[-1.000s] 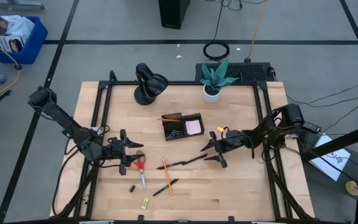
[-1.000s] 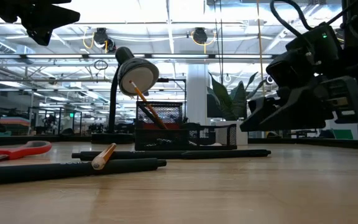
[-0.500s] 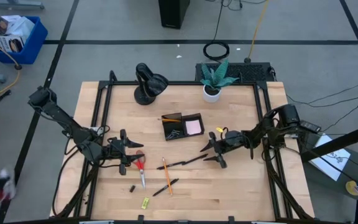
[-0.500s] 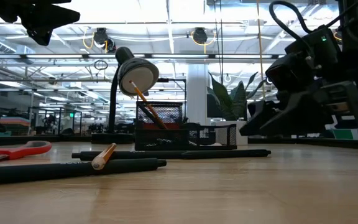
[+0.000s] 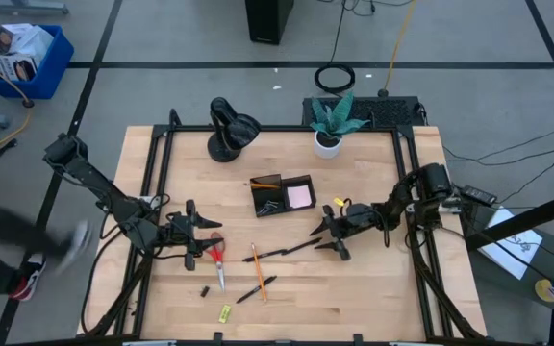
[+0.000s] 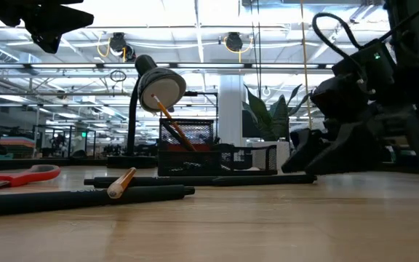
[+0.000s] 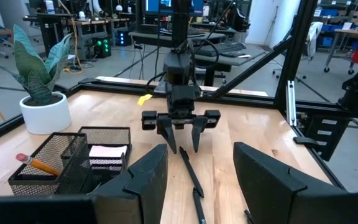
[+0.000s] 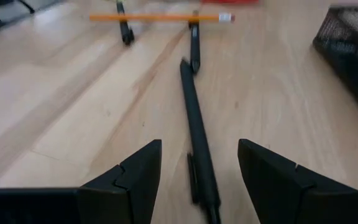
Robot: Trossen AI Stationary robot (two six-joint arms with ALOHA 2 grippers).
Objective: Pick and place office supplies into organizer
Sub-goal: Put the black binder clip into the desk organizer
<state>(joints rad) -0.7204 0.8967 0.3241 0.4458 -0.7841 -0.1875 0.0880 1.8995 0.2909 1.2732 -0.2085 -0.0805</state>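
Right gripper (image 5: 327, 234) over a black pen (image 8: 199, 140), jaws wide and holding nothing.

Pen lies flat on the table (image 5: 373, 288), between the spread fingers, just in front of the organizer (image 5: 283, 195), which already holds a pink sticky-note pad (image 5: 300, 195) and one orange pencil (image 7: 35, 164). Left gripper (image 5: 196, 236) waits, jaws wide, beside the red-handled scissors (image 5: 218, 261). Judged step: grasp the pen. Advice: descend with the barrel centred, fingers crosswise to it, and close near mid-length to prevent tipping.
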